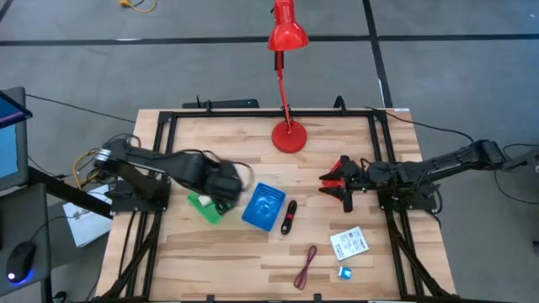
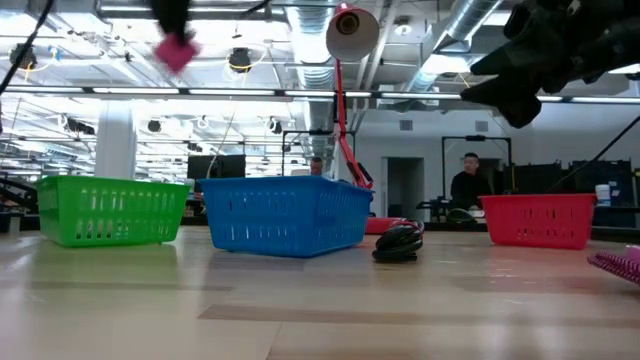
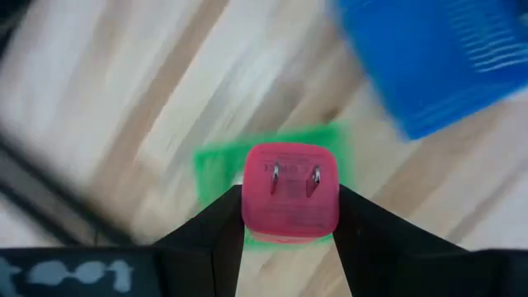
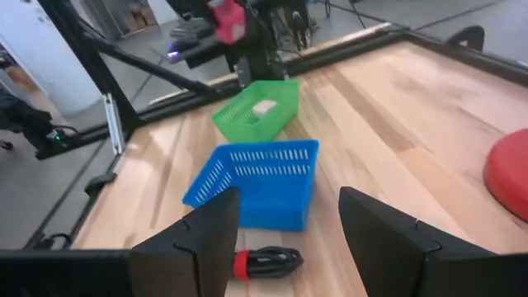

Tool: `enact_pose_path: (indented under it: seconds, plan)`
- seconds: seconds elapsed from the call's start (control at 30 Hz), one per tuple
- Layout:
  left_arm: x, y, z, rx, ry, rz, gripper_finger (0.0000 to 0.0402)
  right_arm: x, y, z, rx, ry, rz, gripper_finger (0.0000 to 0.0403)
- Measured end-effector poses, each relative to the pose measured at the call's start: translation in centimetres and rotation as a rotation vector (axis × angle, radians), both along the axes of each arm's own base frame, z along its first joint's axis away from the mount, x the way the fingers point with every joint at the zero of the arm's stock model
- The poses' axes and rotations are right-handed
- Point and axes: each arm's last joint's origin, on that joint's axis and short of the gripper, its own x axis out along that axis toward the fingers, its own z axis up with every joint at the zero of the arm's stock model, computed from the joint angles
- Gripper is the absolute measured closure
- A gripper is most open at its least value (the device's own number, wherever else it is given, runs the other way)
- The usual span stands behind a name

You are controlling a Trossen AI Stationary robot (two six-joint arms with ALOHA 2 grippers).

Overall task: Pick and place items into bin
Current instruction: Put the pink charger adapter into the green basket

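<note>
A pink rounded plastic cube (image 3: pixel 289 193) is clamped between the left gripper (image 3: pixel 289 216) fingers, frame centre, above the green mesh basket (image 3: pixel 216 162); the right gripper (image 4: pixel 289 223) is held open.

**Left claw clamped and raised, right claw spread**

The left claw (image 3: pixel 289 239) hangs above the green bin (image 1: pixel 205 207), fingers (image 3: pixel 210 235) pressed on the pink cube (image 3: pixel 289 192). The right claw (image 4: pixel 289 227), fingers apart, hovers beside the red lamp's base (image 1: pixel 290 136).

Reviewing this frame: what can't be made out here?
- Green plastic basket: high view, mostly hidden under the left arm.
- Pale item in that basket: right wrist view, too small to identify.
- Pink plug-like cube in the left gripper: low view, only a blurred patch.
</note>
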Motion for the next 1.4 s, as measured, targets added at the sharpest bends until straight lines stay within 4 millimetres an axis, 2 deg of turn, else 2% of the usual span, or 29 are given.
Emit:
enact_pose_path:
  seconds: [0.1, 0.2, 0.27, 0.37, 0.57, 0.67, 0.8, 0.97, 1.13, 1.4]
  plan:
    - [-2.5, 0.7, -2.3, -0.1, 0.043, 0.158, 0.0257, 0.1, 0.0, -0.2, -0.003, 0.014, 0.0, 0.02]
    - [-3.5, 0.6, -5.2, -0.243, 0.154, 0.236, 0.0257, 0.2, -0.1, -0.4, -0.006, 0.028, -0.006, 0.02]
    - [-3.8, 0.6, -6.7, -0.287, 0.2, 0.22, 0.0257, 0.2, -0.1, -0.3, -0.004, 0.02, -0.011, 0.02]
    - [-2.9, 1.0, -9.2, -0.318, 0.166, 0.176, 0.0256, 0.2, -0.1, -0.3, -0.005, 0.023, -0.012, 0.02]
    - [-1.1, 2.9, -11.9, -0.363, 0.099, 0.112, 0.0255, 0.2, -0.1, -0.3, -0.006, 0.02, -0.012, 0.02]
    - [-0.5, 4.0, -13.1, -0.365, 0.146, 0.096, 0.0254, 0.2, -0.1, -0.3, -0.006, 0.022, -0.012, 0.02]
    - [0.7, 5.0, -15.1, -0.451, 0.22, 0.083, 0.0254, 0.2, -0.1, -0.3, -0.029, 0.027, -0.008, 0.02]
    - [2.0, 4.8, -16.0, -0.526, 0.308, 0.008, 0.0254, 0.1, -0.1, -0.4, -0.041, 0.03, -0.005, 0.02]
    - [2.1, 4.5, -16.7, -0.597, 0.404, -0.021, 0.0251, 0.1, -0.1, -0.4, -0.041, 0.032, -0.005, 0.02]
    - [2.5, 4.7, -17.8, -0.563, 0.416, -0.145, 0.021, 0.1, -0.2, -0.5, -0.044, 0.046, -0.004, 0.02]
